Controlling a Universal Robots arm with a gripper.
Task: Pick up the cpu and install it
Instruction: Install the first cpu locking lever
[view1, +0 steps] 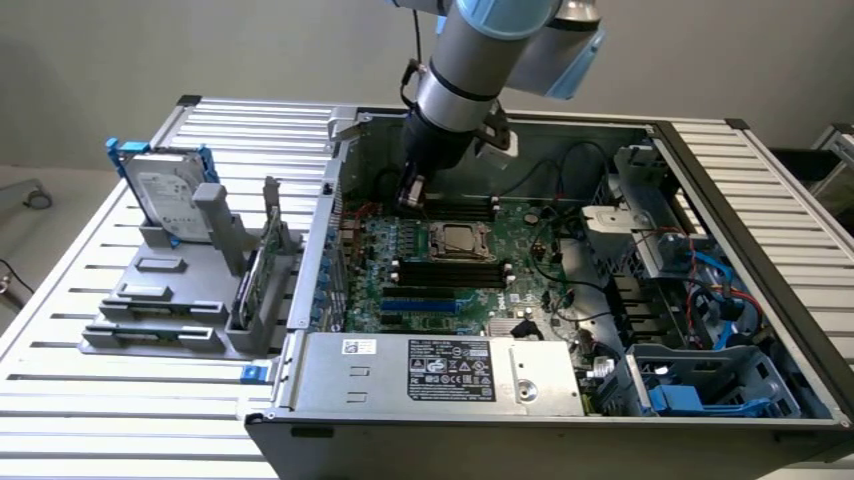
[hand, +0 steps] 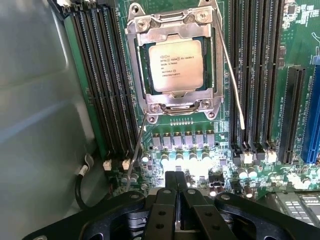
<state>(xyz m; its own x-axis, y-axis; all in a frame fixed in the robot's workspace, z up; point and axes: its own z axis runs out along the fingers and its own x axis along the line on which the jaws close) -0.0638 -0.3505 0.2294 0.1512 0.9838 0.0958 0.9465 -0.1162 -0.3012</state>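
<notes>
Silver Intel-marked cpu (hand: 176, 65) sits in its socket (hand: 172, 102); jaws pressed together, empty.

arm (view1: 487, 50): upper part cut off by the exterior view's top edge.
gripper (hand: 175, 176): its base runs out of the wrist view.
cpu (hand: 175, 65): rims covered by the socket frame (hand: 172, 106); small print unreadable.
hard drive (view1: 167, 190): lower end hidden behind the holder (view1: 174, 290).
case (view1: 534, 450): near wall cut off at the exterior view's bottom edge.

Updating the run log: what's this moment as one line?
end effector: shut, empty | cpu: in motherboard socket | contact: none, end effector hovering beside socket
</notes>
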